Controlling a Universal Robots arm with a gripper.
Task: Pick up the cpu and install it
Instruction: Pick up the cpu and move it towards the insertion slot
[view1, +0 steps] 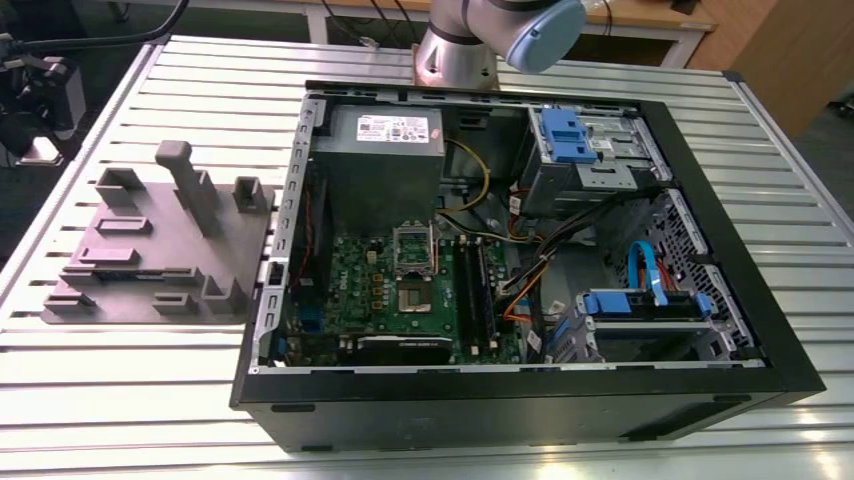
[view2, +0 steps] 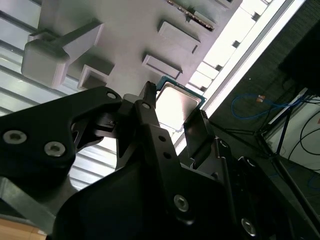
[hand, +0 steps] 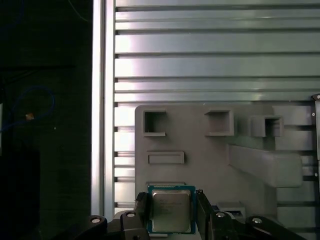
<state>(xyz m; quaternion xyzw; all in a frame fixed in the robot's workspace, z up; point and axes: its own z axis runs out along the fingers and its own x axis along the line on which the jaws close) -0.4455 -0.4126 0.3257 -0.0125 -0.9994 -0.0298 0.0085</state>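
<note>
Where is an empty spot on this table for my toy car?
Free: the bare table slats between the grey fixture plate and the exterior view's bottom edge, and the strip at the exterior view's right of the computer case. Crowded: the plate, with posts, pockets and the cpu; the case, full of parts.

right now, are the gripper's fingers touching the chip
Touching. In the first wrist view the gripper has its fingers tight against two opposite edges of the chip, with no gap on either side.
</note>
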